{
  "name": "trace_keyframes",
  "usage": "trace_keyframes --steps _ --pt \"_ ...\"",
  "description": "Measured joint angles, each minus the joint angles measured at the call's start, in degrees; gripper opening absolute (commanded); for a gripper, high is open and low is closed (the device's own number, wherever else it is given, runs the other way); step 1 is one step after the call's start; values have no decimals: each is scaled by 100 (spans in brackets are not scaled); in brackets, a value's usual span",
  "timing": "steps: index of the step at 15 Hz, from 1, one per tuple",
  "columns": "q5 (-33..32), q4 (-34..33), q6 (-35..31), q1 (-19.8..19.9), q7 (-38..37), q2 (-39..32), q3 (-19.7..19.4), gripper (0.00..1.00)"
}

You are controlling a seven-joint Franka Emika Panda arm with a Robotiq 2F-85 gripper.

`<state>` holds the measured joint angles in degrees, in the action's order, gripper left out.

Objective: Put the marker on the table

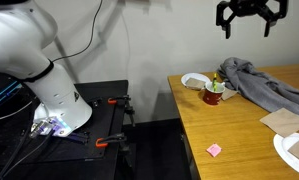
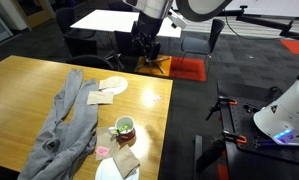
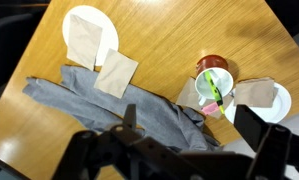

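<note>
End effector (image 1: 248, 27) hovers high above the worktop (image 1: 239, 135), fingers spread wide and holding nothing.
In the wrist view the marker (image 3: 218, 90) leans inside the red mug (image 3: 209, 66), between the crumpled grey cloth (image 3: 109, 100) and a white plate (image 3: 277, 102).

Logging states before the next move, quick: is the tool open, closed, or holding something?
Tool: open, holding nothing, high above the table; the marker stands in the red mug.
</note>
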<state>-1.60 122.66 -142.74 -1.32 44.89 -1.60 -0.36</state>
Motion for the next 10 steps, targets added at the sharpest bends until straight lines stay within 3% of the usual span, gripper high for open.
trace_keyframes --steps 7,10 --pt "1836 -552 -51 97 2746 -710 340 100" --pt "2245 -712 -40 198 3748 -993 526 100"
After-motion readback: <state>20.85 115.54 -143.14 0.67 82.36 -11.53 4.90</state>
